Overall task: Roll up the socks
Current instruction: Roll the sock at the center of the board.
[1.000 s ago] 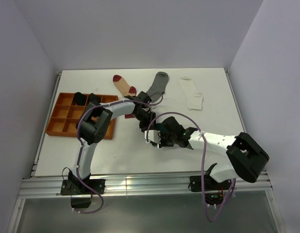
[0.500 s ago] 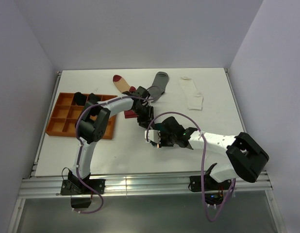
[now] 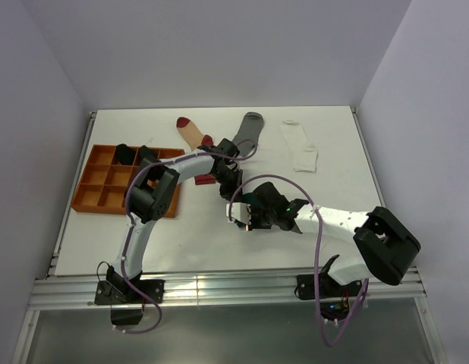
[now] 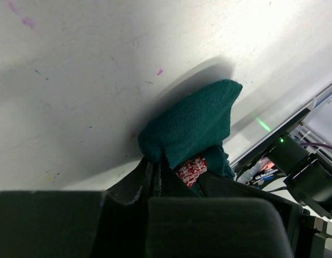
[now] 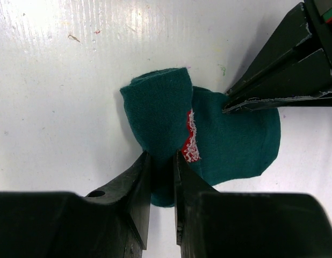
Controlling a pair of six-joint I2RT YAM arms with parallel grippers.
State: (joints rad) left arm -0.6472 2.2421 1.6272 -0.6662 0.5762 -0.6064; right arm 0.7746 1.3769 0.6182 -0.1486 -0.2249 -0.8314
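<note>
A dark teal sock [image 5: 219,134] with a red-and-white figure lies folded on the white table. My right gripper [image 5: 161,164] is shut on a raised fold at the sock's near end. My left gripper [image 4: 157,165] comes in from the other side, and its fingers [image 5: 273,91] are pressed together on the sock's edge. In the left wrist view the teal sock [image 4: 193,121] bulges just beyond those fingertips. From above, both grippers meet at mid-table, the left [image 3: 233,188] above the right [image 3: 244,214]. Farther back lie a beige sock with a red toe [image 3: 193,133], a grey sock [image 3: 248,129] and a white sock [image 3: 299,145].
An orange compartment tray [image 3: 105,199] sits at the left, with two black socks [image 3: 125,154] in its far cells. White walls close in the table on three sides. The left arm's cable loops over the table between the tray and the grey sock.
The left gripper, open a moment ago, has closed on the teal sock's edge. The right gripper has kept its hold and has not moved.
</note>
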